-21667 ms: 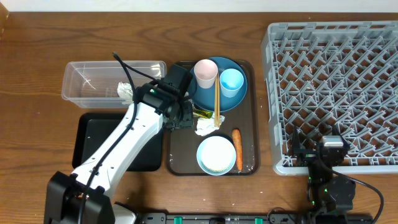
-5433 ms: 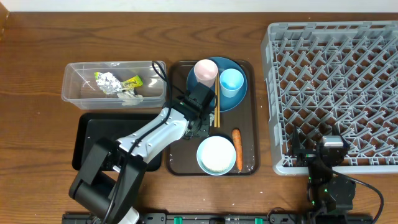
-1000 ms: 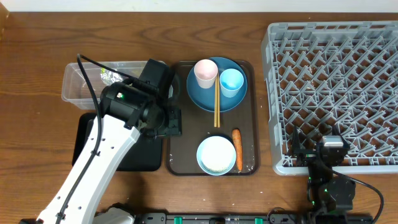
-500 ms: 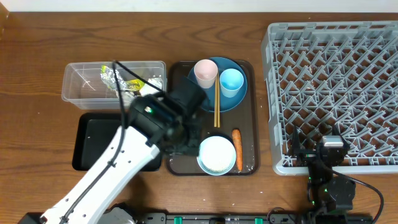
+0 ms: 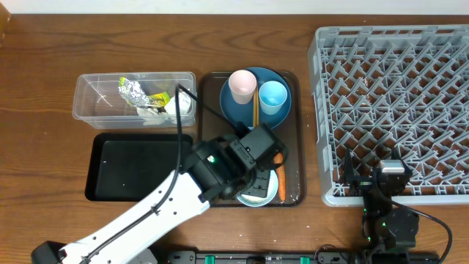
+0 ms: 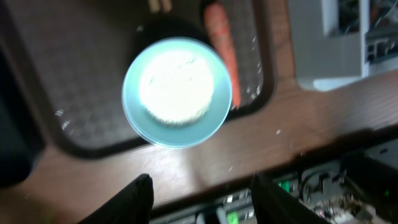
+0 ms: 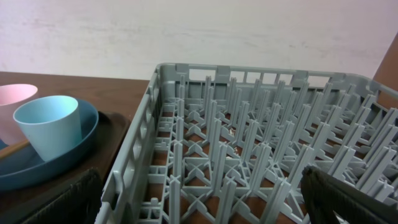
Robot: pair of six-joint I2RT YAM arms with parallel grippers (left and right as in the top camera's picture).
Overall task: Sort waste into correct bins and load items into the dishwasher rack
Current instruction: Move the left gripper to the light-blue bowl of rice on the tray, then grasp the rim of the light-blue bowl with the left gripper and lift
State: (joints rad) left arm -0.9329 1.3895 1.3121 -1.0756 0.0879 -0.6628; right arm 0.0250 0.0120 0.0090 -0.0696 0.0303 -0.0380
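Left wrist view has the left gripper (image 6: 202, 186) half open and empty over the pale-blue bowl (image 6: 176, 92), probably aiming for the carrot (image 6: 219, 34) just beside it.

A big brown serving tray (image 5: 292, 147) lay flat near the middle of a wooden table (image 5: 146, 37). The tray was long, with round corners and a low rim. From the left wrist camera, its floor (image 6: 81, 93) looked bumpy, like little dots. The table (image 6: 186, 168) was dark brown with wavy lines in the wood. A white wall (image 7: 186, 31) stood behind the table. At the near edge sat a black bar (image 5: 212, 258) with what may have been small green lights, but it was blurry.
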